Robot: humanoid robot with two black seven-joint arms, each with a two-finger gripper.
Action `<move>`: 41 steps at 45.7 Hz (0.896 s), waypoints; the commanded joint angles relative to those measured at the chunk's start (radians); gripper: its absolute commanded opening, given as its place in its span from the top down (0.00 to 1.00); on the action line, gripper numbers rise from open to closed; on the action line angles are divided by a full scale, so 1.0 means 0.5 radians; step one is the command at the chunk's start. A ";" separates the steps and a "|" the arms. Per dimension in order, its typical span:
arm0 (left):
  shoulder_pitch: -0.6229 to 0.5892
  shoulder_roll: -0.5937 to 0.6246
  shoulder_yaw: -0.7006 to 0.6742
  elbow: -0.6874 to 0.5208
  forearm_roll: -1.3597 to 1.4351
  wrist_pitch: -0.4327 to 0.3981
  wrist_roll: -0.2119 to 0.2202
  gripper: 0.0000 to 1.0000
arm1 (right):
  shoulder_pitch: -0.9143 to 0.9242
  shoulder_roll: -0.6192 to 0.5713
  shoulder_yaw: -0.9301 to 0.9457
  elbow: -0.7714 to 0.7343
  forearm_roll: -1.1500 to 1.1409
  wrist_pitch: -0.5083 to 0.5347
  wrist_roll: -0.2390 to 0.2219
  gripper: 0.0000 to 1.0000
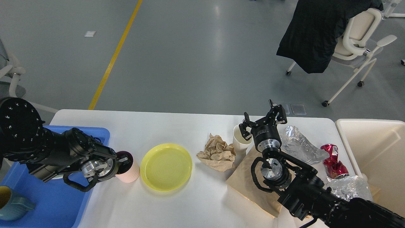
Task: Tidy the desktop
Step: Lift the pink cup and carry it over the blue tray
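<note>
Your white table (177, 205) fills the lower half of the head view, and the yellow plate (166, 166) near its middle serves as your landmark. Just left of the plate stands a pink cup (127, 169) with a dark inside; your left gripper (124, 160) sits at the cup's rim with its jaws closed on it, one finger inside the mouth. Further left of the plate, a blue tray (57, 202) lies at the table's left edge under your left arm, with a teal mug (12, 202) in its near corner. Right of the plate you see a crumpled brown paper ball (218, 152), then a white paper cup (239, 139), then a flat brown paper bag (245, 185). Your right gripper (262, 118) hovers above the table beside that white cup, jaws spread apart and holding nothing. Still further right of the plate lie crumpled silver foil (300, 144), a crushed red drink can (333, 161) and another foil wad (349, 186), and a cream bin (373, 148) stands at the table's right end.
</note>
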 commanded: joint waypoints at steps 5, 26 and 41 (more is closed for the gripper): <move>-0.029 0.016 0.008 -0.031 0.003 -0.015 0.017 1.00 | 0.000 0.000 0.000 0.000 0.000 0.000 0.000 0.00; -0.519 0.258 0.216 -0.209 0.064 -0.793 0.038 1.00 | 0.000 0.000 0.000 0.000 0.000 0.000 0.000 0.00; -1.274 0.602 0.520 -0.209 0.309 -1.978 0.063 1.00 | 0.000 0.000 0.000 -0.003 0.000 0.000 0.000 0.00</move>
